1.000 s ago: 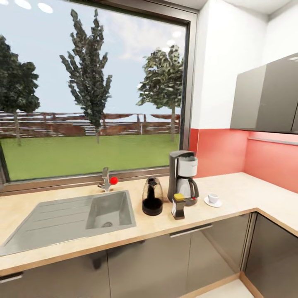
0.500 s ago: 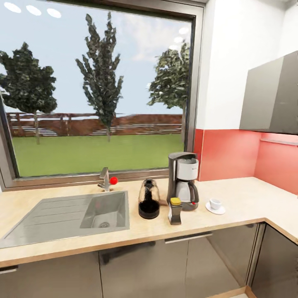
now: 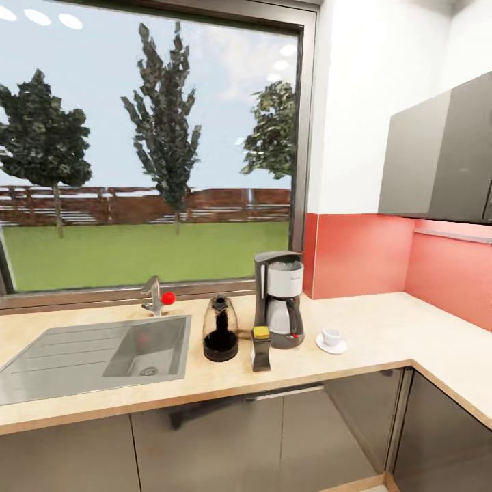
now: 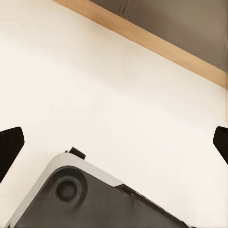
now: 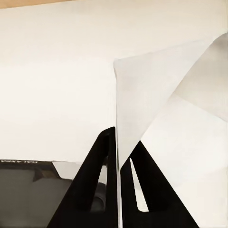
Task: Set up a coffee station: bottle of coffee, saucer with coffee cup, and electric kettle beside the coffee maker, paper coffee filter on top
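We're carrying the paper coffee filter (image 5: 156, 109) pinched in our right gripper (image 5: 118, 156) (left gripper (image 4: 114, 142) spread wide, empty), heading for the coffee maker (image 3: 279, 299).

On the bench (image 3: 383, 335), the electric kettle (image 3: 220, 329), bottle of coffee (image 3: 260, 348) and cup on its saucer (image 3: 331, 340) crowd around the coffee maker (image 3: 279, 300), whose top is bare beneath open air, with bare bench beyond the saucer.
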Robot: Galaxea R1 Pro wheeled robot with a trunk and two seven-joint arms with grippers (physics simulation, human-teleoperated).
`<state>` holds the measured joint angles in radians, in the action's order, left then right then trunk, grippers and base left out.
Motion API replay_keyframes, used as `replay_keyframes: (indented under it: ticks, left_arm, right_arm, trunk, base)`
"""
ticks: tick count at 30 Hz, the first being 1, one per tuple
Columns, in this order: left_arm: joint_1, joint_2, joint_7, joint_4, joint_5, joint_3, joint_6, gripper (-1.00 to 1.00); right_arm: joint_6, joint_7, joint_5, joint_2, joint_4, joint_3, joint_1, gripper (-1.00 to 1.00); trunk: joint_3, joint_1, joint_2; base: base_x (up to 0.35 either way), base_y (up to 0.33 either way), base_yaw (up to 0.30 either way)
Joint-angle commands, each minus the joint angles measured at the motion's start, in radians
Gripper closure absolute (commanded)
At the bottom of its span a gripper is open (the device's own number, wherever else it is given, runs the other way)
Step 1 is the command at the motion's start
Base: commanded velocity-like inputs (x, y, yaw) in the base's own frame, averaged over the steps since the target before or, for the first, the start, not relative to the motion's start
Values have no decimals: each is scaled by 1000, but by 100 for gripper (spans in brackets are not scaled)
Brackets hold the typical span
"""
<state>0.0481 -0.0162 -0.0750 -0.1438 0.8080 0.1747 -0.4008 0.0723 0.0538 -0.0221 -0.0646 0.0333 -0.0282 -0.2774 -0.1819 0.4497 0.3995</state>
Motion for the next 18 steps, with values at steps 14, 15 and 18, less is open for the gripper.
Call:
replay_keyframes:
  ticks: [14,15,18]
  left_arm:
    - [1,-1,-3,-1,10,6,-3,-100]
    - [1,-1,-3,-1,10,6,-3,-100]
    - [1,-1,-3,-1,10,6,-3,-100]
  right_arm:
    - [3,-8,7,6,4,-3,13,100]
    - [2,-9,7,8,4,-2,13,100]
    - [0,-12,8,9,4,-2,14,100]
  trunk:
    - [0,0,0]
    - [0,0,0]
    - [0,0,0]
  base:
    - [0,-325,12]
    - [0,-325,171]
    - [0,-325,224]
